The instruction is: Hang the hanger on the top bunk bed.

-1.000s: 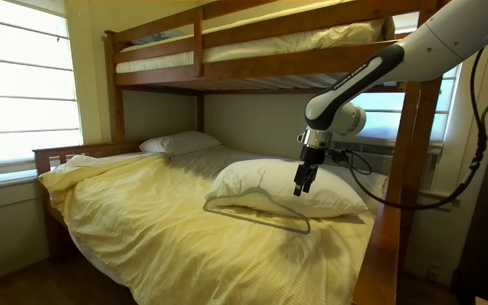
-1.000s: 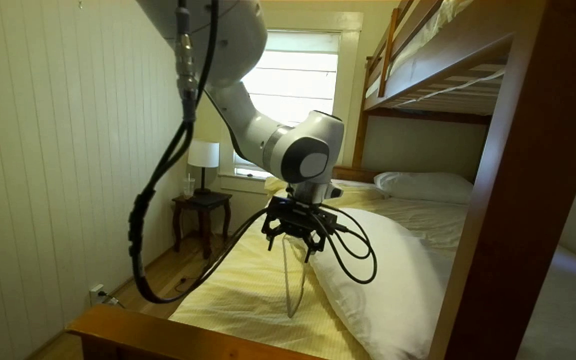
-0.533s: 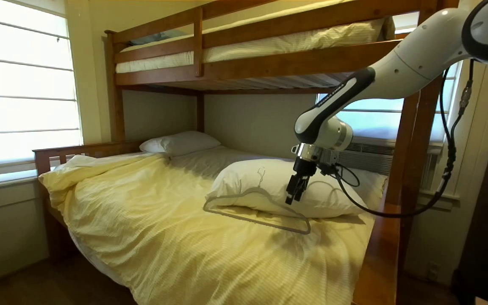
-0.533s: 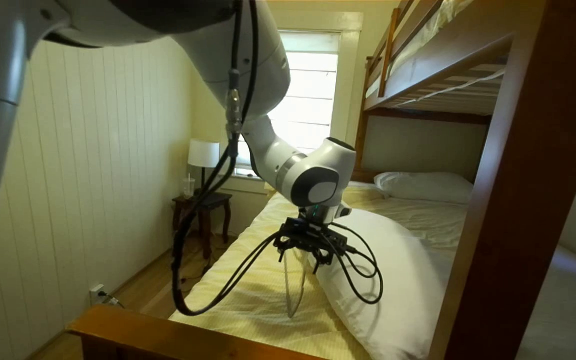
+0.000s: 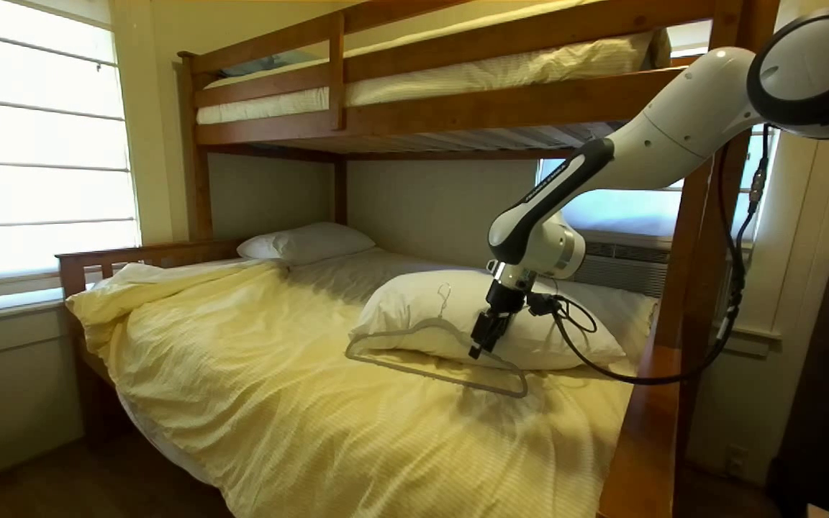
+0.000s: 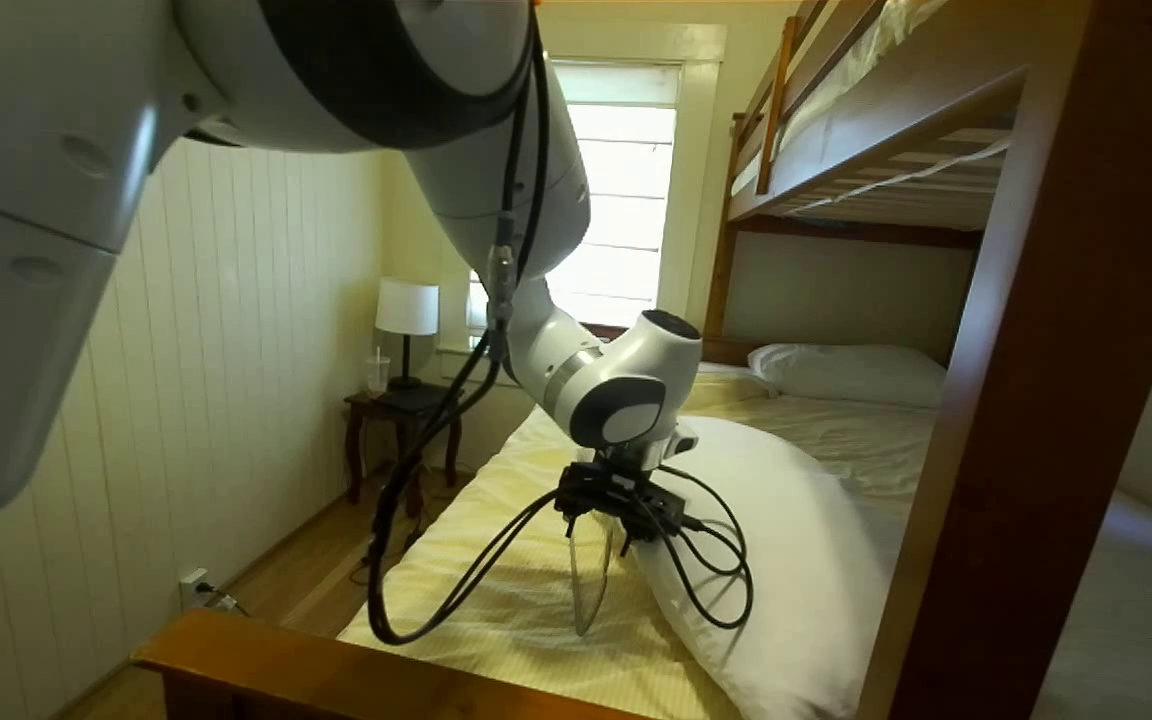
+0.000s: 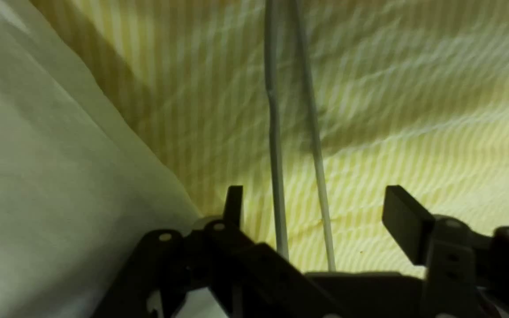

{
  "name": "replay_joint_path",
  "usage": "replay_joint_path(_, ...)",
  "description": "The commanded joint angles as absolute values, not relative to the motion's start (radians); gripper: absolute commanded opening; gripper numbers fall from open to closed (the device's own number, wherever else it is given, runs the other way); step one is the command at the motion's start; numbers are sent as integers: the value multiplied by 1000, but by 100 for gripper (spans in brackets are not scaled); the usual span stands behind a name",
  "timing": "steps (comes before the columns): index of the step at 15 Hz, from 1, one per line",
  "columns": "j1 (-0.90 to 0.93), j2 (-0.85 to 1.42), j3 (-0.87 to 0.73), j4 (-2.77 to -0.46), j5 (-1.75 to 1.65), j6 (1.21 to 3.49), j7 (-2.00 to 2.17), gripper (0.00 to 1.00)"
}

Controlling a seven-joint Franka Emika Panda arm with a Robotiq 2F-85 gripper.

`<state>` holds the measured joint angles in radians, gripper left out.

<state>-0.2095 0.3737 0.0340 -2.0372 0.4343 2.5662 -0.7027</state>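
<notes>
The thin grey hanger leans against the front of a white pillow, its hook upward and its long bar on the yellow blanket. It also shows in an exterior view, seen nearly edge-on. My gripper is at the hanger's sloping shoulder on the bed-end side, pointing down; it also shows in an exterior view. In the wrist view the gripper is open, with two bars of the hanger between its fingers, touching neither. The top bunk bed is above, with its plank rails; it shows in both exterior views.
The white pillow is close beside my gripper. The yellow blanket covers the lower bed. A brown post and footboard stand at the bed's end. A lamp stands on a small table by the window.
The arm has moved down and toward the hanger, from above the pillow to the hanger's shoulder. The hanger has not moved. The gripper has begun to close.
</notes>
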Motion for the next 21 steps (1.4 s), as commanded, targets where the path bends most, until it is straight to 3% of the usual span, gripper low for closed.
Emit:
replay_joint_path(1, -254, 402, 81, -2021, 465, 2607, -736, 69)
replay_joint_path(3, -266, 401, 93, -2024, 460, 2613, -732, 62)
replay_joint_path(5, -275, 388, 105, -2028, 463, 2615, -734, 44)
replay_joint_path(9, -266, 367, 104, -2034, 429, 2558, -696, 39)
replay_joint_path(11, -244, 354, 87, -2046, 392, 2559, -659, 26)
replay_joint_path(13, -222, 340, 67, -2060, 351, 2572, -613, 5)
replay_joint_path(14, -214, 333, 60, -2066, 332, 2572, -589, 1)
replay_joint_path(21, -169, 195, 24, -2099, 165, 2491, -433, 1)
